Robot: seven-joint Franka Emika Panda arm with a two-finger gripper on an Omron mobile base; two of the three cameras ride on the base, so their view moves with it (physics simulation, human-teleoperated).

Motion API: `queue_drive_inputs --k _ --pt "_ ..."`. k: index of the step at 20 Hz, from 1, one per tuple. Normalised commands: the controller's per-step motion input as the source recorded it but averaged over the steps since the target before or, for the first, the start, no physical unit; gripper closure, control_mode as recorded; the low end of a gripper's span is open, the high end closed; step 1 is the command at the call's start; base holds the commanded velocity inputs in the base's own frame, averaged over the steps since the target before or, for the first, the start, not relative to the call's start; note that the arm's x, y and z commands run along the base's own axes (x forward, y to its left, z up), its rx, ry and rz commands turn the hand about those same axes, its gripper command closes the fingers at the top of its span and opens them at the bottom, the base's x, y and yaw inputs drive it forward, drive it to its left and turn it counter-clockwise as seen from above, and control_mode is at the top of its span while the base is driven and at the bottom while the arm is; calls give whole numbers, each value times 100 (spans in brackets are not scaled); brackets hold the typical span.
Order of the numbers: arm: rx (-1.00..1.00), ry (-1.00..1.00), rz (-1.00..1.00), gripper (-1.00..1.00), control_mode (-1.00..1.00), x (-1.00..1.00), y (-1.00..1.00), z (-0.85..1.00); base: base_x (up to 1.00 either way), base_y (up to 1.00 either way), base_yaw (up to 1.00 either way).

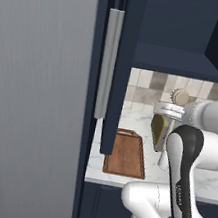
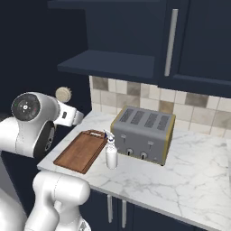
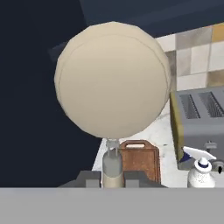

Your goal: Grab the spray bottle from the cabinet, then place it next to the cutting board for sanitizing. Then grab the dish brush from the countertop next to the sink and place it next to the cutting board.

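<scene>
My gripper point(image 3: 112, 176) is shut on the thin handle of the beige dish brush point(image 3: 113, 78), whose round head stands up close to the camera. From the right base view, the brush head point(image 2: 64, 94) is held in the air above the far left end of the cutting board point(image 2: 81, 150), with the gripper point(image 2: 63, 103) just below it. The reddish-brown board point(image 1: 126, 154) lies flat on the marble countertop point(image 2: 180, 176). The white spray bottle point(image 2: 111, 153) stands upright on the counter just right of the board, in front of the toaster. The bottle point(image 3: 201, 171) shows low right in the hand view.
A grey toaster point(image 2: 143, 134) stands behind the bottle against the tiled wall. The navy cabinet's open shelf point(image 2: 113, 63) hangs above the board, and its open door point(image 1: 123, 68) with the grey bar handle point(image 1: 108, 62) juts out on the left. A tall grey panel point(image 1: 32, 92) stands left of the counter.
</scene>
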Motion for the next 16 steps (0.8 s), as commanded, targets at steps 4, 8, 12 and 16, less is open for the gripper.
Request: queue_drive_inputs --k 4,8,12,16 --pt "-10 5 21 100 -100 3 -10 -29 0 0 0" --pt "-24 0 28 100 -100 0 -15 -9 0 0 0" --pt "-31 3 22 100 -100 -2 0 -4 0 0 0" --pt "-37 13 25 100 -100 -4 -7 -23 0 0 0"
